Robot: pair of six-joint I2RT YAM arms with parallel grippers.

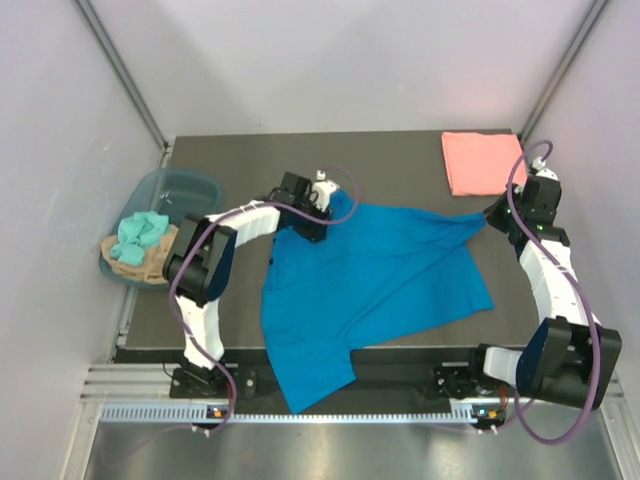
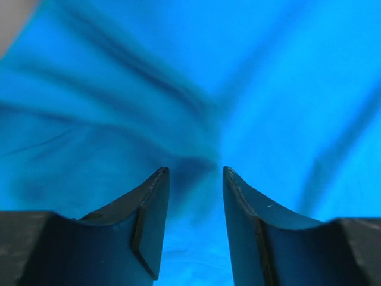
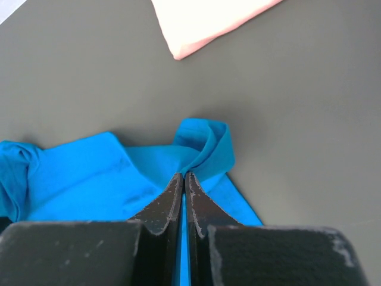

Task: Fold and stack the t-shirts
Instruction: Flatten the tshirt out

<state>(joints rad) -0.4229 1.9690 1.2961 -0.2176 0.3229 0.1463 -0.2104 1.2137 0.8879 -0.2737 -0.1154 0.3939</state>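
The bright blue t-shirt [image 1: 370, 290] lies spread and wrinkled across the middle of the dark table, its lower left part hanging over the front edge. The salmon pink t-shirt [image 1: 480, 162] lies folded at the back right corner. My left gripper [image 1: 318, 222] is over the shirt's back left edge; in the left wrist view [image 2: 193, 170] its jaws are open, with blue cloth [image 2: 178, 77] filling the view right under them. My right gripper [image 1: 490, 218] is shut on the shirt's back right corner [image 3: 205, 143], and a thin strip of cloth shows between the jaws [image 3: 183, 174]. The pink shirt's corner [image 3: 202, 21] lies beyond.
A translucent blue-grey tub [image 1: 190, 185] stands on the table's left end, overlapping its edge, holding teal cloth [image 1: 138, 235] and tan cloth [image 1: 135, 262]. Pale walls close in the left, back and right sides. A metal rail [image 1: 300, 410] runs along the front.
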